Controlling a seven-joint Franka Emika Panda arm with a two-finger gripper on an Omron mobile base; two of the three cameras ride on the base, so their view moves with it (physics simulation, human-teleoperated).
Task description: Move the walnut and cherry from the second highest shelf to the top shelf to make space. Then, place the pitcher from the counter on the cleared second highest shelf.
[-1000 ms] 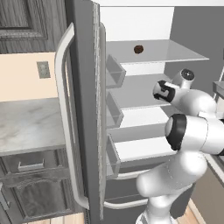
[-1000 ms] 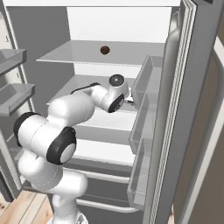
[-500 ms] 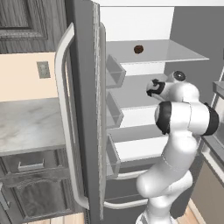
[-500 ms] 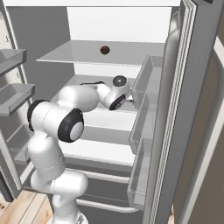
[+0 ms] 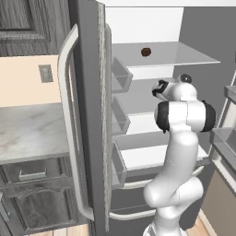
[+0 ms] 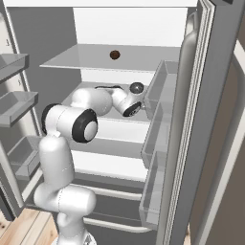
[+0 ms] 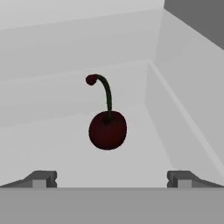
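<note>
Since the earlier frame, the white jointed robot arm (image 5: 182,152) has folded upright and swung its wrist deeper into the white-walled open fridge, level with the pale grey second highest shelf (image 6: 83,93). Above it, the pale grey top shelf (image 5: 184,55) carries the small wrinkly brown walnut (image 5: 145,51). On the second shelf, the tiny dark red cherry (image 7: 107,130) with its curved stem stands ahead of the dark two-finger gripper (image 7: 111,178), whose tips stand wide apart, holding nothing.
</note>
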